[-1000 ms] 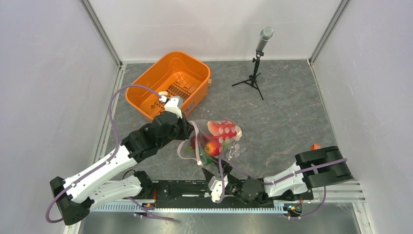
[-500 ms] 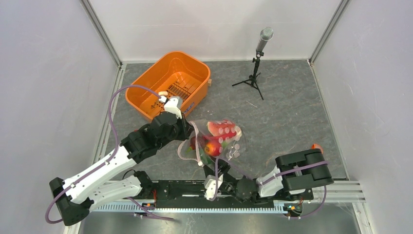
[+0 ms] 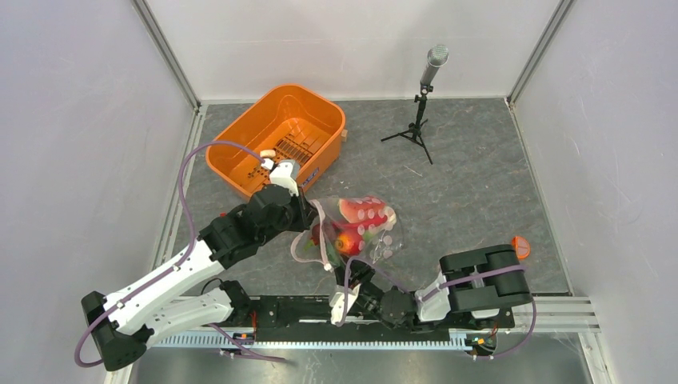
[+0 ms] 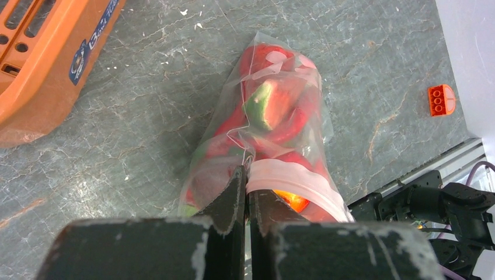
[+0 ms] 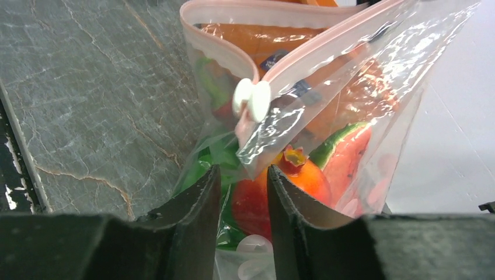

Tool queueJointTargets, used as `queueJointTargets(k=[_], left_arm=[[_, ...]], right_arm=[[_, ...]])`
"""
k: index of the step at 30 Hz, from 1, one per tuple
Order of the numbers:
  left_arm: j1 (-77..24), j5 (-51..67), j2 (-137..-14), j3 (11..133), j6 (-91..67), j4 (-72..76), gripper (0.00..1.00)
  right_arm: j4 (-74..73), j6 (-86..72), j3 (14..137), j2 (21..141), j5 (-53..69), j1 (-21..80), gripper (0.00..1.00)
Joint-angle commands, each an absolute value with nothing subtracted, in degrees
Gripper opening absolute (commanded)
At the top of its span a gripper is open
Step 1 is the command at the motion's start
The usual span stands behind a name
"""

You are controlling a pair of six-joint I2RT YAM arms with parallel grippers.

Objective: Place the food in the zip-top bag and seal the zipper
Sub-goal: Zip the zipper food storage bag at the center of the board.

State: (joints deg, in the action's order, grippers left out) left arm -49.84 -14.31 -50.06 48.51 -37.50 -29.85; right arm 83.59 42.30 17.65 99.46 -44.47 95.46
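Left end effector (image 3: 310, 222), top view: sat at the left, mouth end of the zip-top bag (image 3: 364, 228), its arm reaching in from the near left. The bag lay mid-table (image 3: 480, 184), toward the front edge, with the food (image 3: 352, 240) inside it, red and green showing through the film. Right end effector (image 3: 352, 278): sat at the bag's near edge, its arm folded low along the front rail; finger spacing could not be told from this view. Orange tub (image 3: 276, 136): far left, apart from the bag. Microphone stand (image 3: 417, 120): far centre, upright. Orange brick (image 3: 520, 246): near right, well apart from the bag.

Left wrist view: the fingers were pressed together on the zipper (image 4: 292, 181), pinching the pale pink strip at one end. The bag stretched away from them, lying on the table. A watermelon slice (image 4: 265, 108) and red pieces (image 4: 264, 58) showed through the film. The tub's corner was at upper left, the brick at right.

Right wrist view: the fingers stood narrowly apart, with nothing seen clamped between them. The bag was directly ahead of the tips; contact could not be told. The zipper's two pink lips gaped apart at the left and met at a white slider (image 5: 251, 99). Inside were a red round fruit (image 5: 303, 178) with a small crown, the watermelon slice beside it, and a green leafy vegetable (image 5: 213, 151) low at left.
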Motion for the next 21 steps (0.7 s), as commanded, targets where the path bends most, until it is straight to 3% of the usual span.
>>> queueJointTargets(k=[1, 4, 9, 21], left_arm=[[-49.4, -14.0, -48.7, 48.6, -38.7, -26.4, 0.02], [-49.4, -14.0, -49.0, 49.1, -38.3, -26.5, 0.02], [-49.4, -13.9, -48.9, 49.4, -38.3, -26.5, 0.02], [-49.4, -13.1, -47.8, 48.6, -39.0, -26.4, 0.02]], right_arm=[[110.9, 39.3, 17.8, 95.7, -42.5, 95.3, 0.49], [108.4, 36.6, 17.1, 93.8, -41.7, 95.4, 0.66], [104.3, 33.9, 16.3, 92.9, -41.6, 95.3, 0.69], [106.1, 36.2, 22.7, 97.5, -39.8, 92.2, 0.49]])
